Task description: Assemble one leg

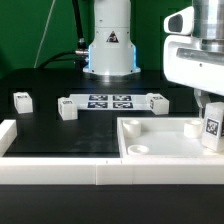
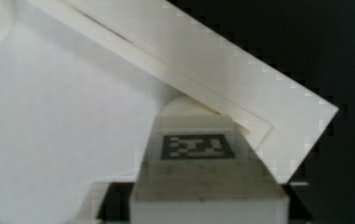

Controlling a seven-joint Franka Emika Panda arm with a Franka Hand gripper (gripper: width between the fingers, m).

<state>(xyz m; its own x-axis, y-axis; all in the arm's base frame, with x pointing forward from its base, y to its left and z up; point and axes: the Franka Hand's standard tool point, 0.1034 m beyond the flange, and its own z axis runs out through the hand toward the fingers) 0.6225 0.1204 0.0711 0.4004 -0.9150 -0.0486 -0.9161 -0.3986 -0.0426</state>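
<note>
My gripper (image 1: 210, 118) is shut on one leg (image 1: 212, 130), a white block with a black-and-white tag, held upright over the right part of the large white panel (image 1: 160, 150), close to a round corner hole (image 1: 191, 126). In the wrist view the leg (image 2: 200, 175) sits between my dark fingers (image 2: 113, 198), its tag facing the camera, with the panel's (image 2: 67, 120) corner behind it. Three more legs lie on the black table: one (image 1: 20, 98) at the exterior view's left, one (image 1: 67, 108) nearer the middle, one (image 1: 156, 100) at the back.
The marker board (image 1: 110, 101) lies at the back middle, in front of the robot base (image 1: 110, 50). A low white wall (image 1: 60, 172) runs along the front edge and up the left side (image 1: 8, 135) of the table.
</note>
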